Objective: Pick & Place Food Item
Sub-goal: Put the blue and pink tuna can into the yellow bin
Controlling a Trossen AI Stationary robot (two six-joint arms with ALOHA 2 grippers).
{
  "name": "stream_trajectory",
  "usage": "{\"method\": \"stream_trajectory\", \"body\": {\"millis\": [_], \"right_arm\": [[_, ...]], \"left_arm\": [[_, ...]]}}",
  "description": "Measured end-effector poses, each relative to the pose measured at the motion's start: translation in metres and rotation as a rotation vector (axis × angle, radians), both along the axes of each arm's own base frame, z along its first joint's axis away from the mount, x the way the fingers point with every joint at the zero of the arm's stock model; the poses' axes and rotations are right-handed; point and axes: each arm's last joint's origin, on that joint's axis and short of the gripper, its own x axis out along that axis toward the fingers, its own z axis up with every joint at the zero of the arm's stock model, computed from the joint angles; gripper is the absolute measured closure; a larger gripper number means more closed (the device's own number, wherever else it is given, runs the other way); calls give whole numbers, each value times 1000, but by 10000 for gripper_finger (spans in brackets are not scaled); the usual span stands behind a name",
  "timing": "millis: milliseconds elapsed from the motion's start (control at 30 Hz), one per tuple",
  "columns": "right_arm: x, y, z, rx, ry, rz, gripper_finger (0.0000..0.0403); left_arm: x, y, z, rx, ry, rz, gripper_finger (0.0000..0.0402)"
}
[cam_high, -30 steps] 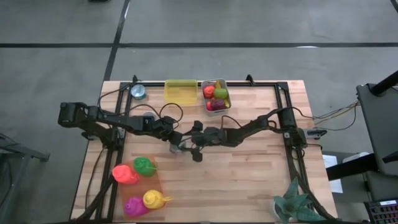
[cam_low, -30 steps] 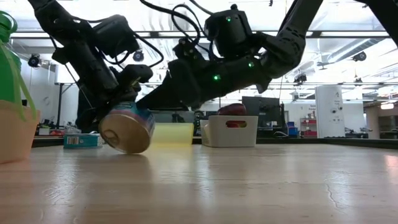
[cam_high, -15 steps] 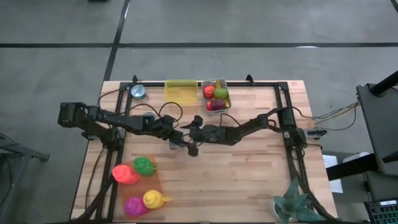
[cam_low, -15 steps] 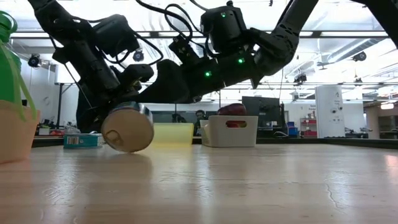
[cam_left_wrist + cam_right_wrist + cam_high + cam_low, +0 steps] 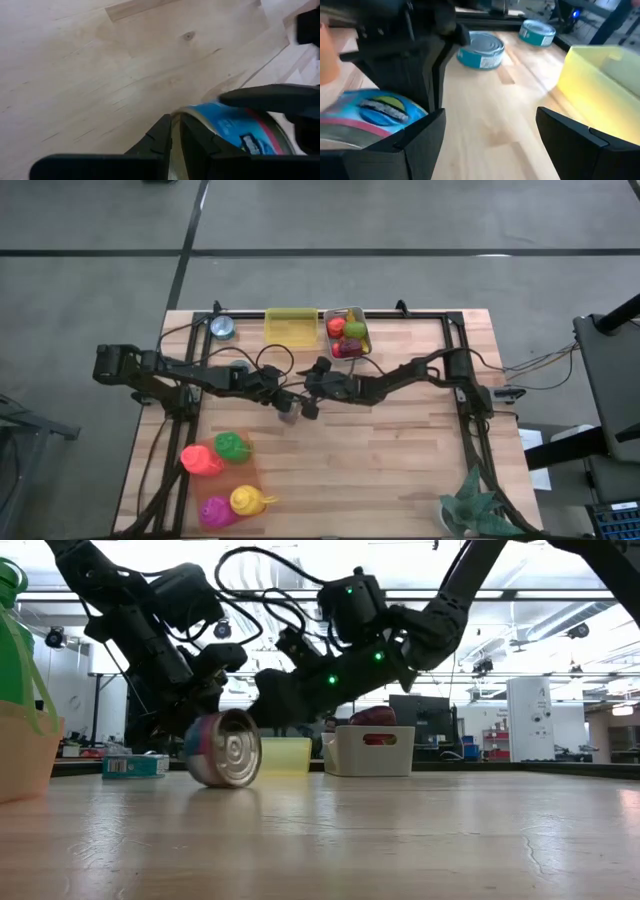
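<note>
A tin can (image 5: 225, 748) with a blue and pink label lies on its side near the table's middle, one flat end facing the near edge. My left gripper (image 5: 175, 132) comes in from the table's left, slants down and is shut on the can (image 5: 240, 127). My right gripper (image 5: 490, 120) reaches in from the right, nearly level, and stands open. The can (image 5: 365, 112) is outside its fingers, beside one of them. In the high view both grippers meet over the can (image 5: 290, 410). My left gripper pinches the can's end rim (image 5: 181, 116) between its two fingers, slanting down from the table's left. The can's curved wall (image 5: 222, 783) rests on the table. My right gripper has the outer side of one finger (image 5: 270, 95) against the can's labelled wall; nothing is between its fingers.
A yellow bin (image 5: 290, 325) and a white bin of toy food (image 5: 346, 335) stand at the far edge. Two more cans (image 5: 481, 50) (image 5: 537, 31) sit far left. Coloured toys (image 5: 230, 445) lie near left, and a green plant (image 5: 475, 505) stands near right.
My right gripper has swung toward the table's far edge, along the can, staying open. The can, which was tipped with its end facing down, has turned and now lies on its side with the end facing the near edge.
</note>
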Motion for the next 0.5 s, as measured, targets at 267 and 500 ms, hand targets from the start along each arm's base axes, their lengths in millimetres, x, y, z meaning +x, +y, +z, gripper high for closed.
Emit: {"method": "stream_trajectory", "body": {"millis": [267,500], "right_arm": [[-1,-4,-3,8,6,-10,97],[-2,-4,3,-20,21,-19,97]], "left_arm": [[0,0,0,0,0,0,357],[0,0,0,-3,-1,-2,358]]}}
